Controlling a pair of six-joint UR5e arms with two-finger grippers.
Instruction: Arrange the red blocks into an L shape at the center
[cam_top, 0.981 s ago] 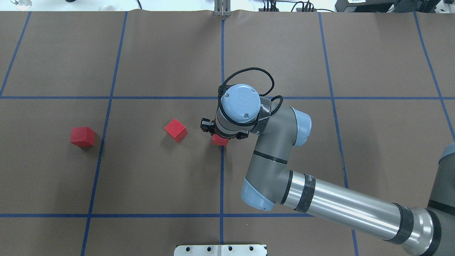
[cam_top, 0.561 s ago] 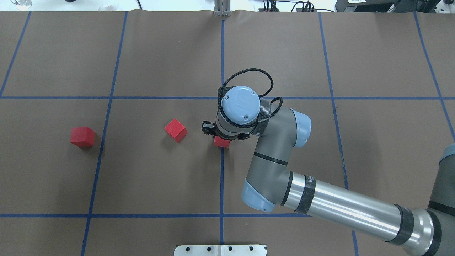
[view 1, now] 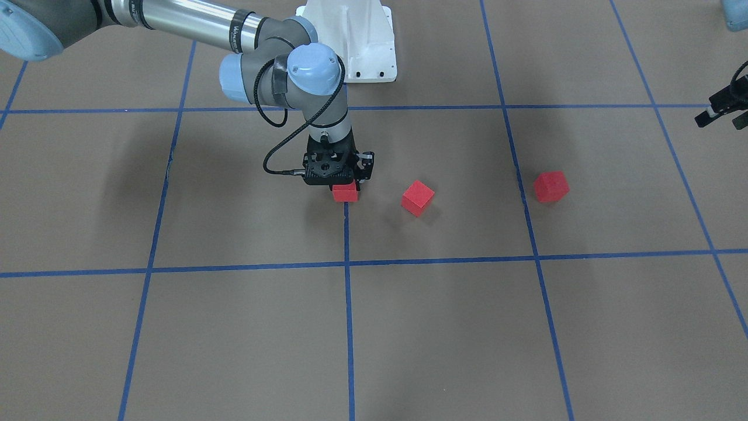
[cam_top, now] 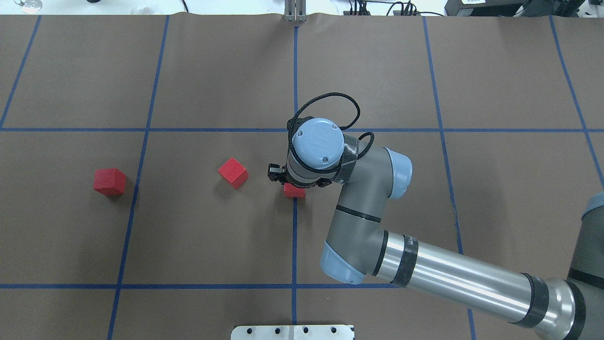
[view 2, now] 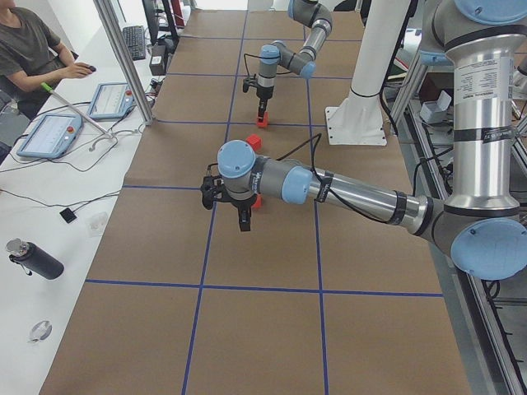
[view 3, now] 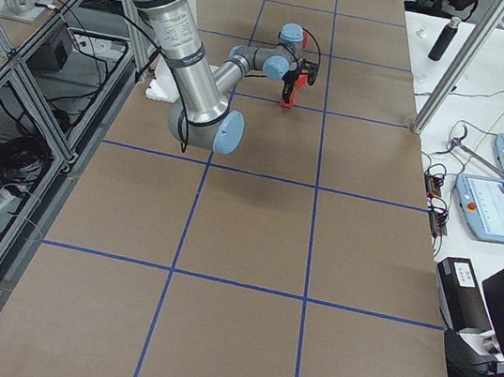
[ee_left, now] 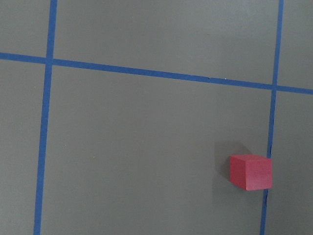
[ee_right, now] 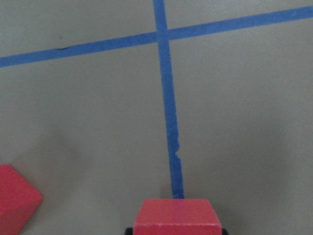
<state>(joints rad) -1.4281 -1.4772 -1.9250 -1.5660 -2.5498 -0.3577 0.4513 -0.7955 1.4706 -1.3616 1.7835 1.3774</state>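
The red blocks, 3 of them, lie in a loose row across the desk (cam_top: 212,236), none touching another. You have the right gripper (view 1: 346,186) opening around one block (cam_top: 294,191), which sits on the center line (cam_top: 294,236) of blue tape, on the robot's side of the nearest cross line. The right arm (cam_top: 448,278) comes in from the robot's right with its long silver link laid low over the desk. It then bends forward through its grey joints, and the wrist points straight down, so the fingers stand either side of the block.

The turned block (cam_top: 233,172) lies near it on the robot's left, rotated against the grid. The outer block (cam_top: 109,182) is well apart, further left, just beside the next blue line.

Your left gripper (view 1: 721,111) hangs above the desk out beyond that block, fingers spread and holding nothing. The left arm (view 2: 362,193) stretches out nearly level, wrist turned down.
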